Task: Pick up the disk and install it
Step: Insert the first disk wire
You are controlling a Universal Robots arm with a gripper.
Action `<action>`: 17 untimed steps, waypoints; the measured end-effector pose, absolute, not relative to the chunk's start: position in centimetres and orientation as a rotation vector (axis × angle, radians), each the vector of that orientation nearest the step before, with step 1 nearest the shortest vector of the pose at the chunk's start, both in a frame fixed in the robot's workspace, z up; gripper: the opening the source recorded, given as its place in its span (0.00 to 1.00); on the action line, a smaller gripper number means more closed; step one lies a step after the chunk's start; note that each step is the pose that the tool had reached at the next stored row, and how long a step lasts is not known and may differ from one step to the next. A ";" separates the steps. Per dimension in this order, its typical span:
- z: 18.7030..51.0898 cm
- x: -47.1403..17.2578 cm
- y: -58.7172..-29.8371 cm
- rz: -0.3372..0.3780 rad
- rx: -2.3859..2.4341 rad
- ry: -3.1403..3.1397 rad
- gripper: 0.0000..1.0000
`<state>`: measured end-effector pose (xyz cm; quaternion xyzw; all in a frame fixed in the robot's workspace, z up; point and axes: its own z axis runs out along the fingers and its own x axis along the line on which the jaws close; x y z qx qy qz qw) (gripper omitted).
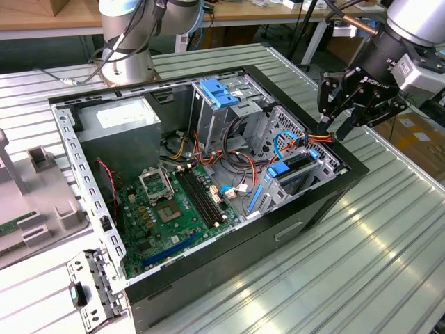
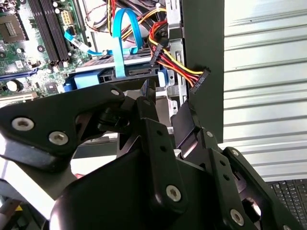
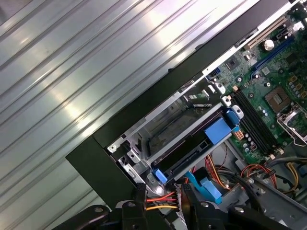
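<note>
In the exterior view the gripper (image 1: 344, 111) hangs at the upper right of the frame, just outside the corner of the open computer case (image 1: 208, 278), which lies on the ribbed table (image 1: 361, 264). The disk (image 1: 297, 164) sits right of centre, low in the drive bay at that same corner, with blue plastic showing at its end.

In the second wrist view the gripper (image 2: 167, 98) rises from the bottom of the frame. Its fingers stand parted with nothing between them, and case metal shows through the gap. Beyond them, at upper centre, a blue cable (image 2: 120, 33) loops up and a red-and-yellow cable bundle (image 2: 175, 64) trails to the right.

In the first wrist view the disk (image 3: 192, 152) lies at lower centre as a dark slab slotted into the bay, with a blue rail end at each side.

I'd judge the drive to be dense for its size, quite stiff, slick on its metal faces and unforgiving of knocks. The sensible hold is across the long railed sides, well away from the connector edge.
</note>
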<state>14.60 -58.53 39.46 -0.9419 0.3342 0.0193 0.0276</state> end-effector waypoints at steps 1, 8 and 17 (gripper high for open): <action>39.4 14.8 -58.5 0.060 -2.908 1.032 0.42; 39.3 15.7 -58.5 0.060 -2.909 1.030 0.42; 39.1 16.7 -58.5 0.060 -2.910 1.028 0.42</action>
